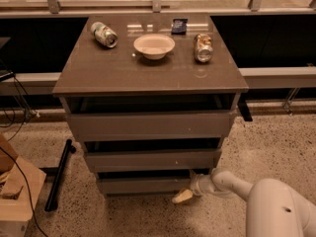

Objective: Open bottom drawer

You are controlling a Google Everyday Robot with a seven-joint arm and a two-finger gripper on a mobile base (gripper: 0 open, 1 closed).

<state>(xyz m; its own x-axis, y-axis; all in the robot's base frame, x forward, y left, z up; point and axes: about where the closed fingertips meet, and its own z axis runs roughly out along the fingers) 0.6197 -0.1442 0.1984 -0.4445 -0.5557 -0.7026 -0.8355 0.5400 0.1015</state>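
Your hand (182, 196): low, at the right end of the bottom drawer (140, 185) front; grip width, fully open.

You see a glossy, reflective cabinet top (148, 78) carrying a shiny metal left can (104, 34), a like right can (203, 48) and a matt off-white bowl (154, 46), a smooth matt bottom drawer (143, 185), a rough speckled stone floor (276, 147), and the gripper (182, 196), smooth pale plastic, low by that drawer's right corner.
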